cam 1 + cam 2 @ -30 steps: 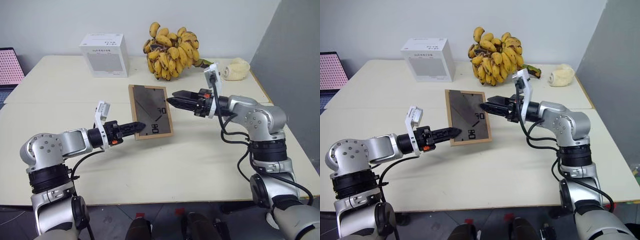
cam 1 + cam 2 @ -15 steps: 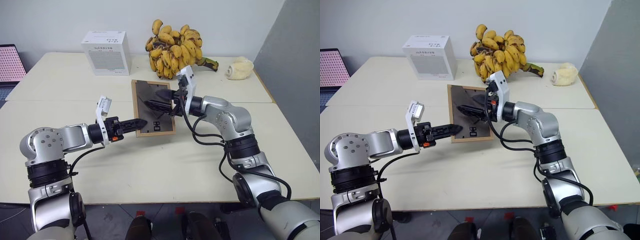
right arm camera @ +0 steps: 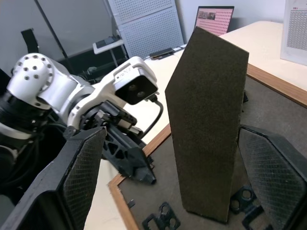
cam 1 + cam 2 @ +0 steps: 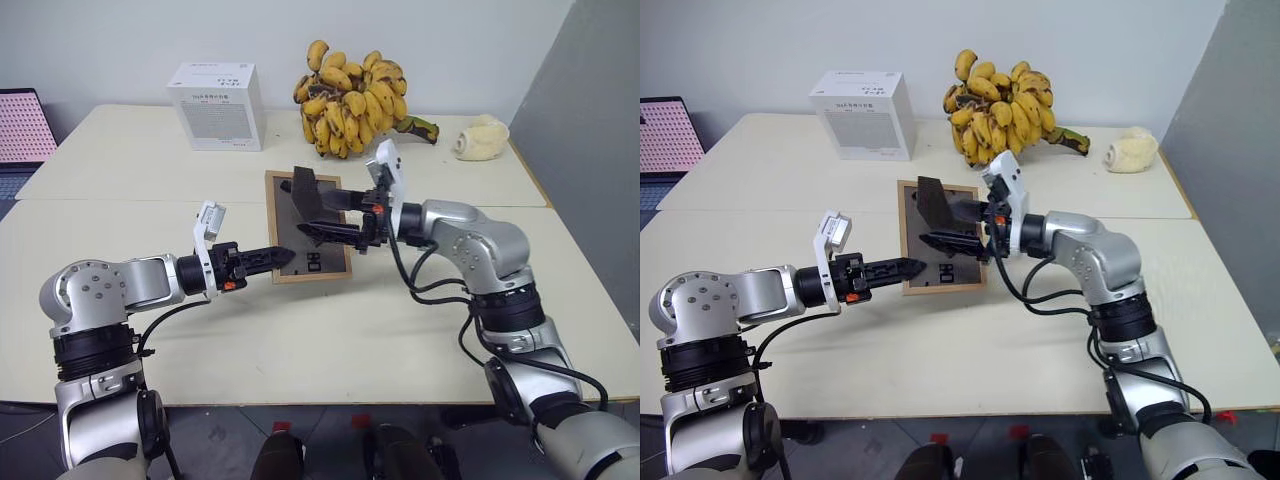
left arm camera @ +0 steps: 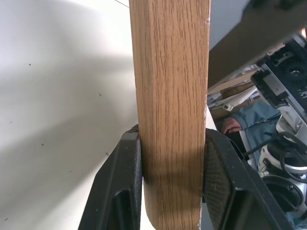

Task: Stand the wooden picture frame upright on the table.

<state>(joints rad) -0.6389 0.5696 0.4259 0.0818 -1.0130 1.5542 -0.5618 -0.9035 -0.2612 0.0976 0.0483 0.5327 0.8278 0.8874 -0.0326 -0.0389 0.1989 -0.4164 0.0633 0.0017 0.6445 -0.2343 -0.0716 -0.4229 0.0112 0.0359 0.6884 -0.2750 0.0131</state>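
Left gripper [image 4: 283,257] clamps the frame's [image 4: 341,242] near-left corner. The frame is back side up over mid-table [image 4: 330,330], front hidden. Stand [image 4: 305,192] swung up from the back panel. Right gripper [image 4: 308,210] spread wide, fingers either side of the stand, contact unclear.

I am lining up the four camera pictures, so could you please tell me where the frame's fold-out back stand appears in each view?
Left eye view: the stand sticks up from the wooden picture frame, above the right gripper.
Right eye view: stand at the frame's far end, before the bananas.
Left wrist view: I cannot pick out the stand; the left gripper clamps the frame's edge.
Right wrist view: stand upright at centre.
Shared landmark: the frame.
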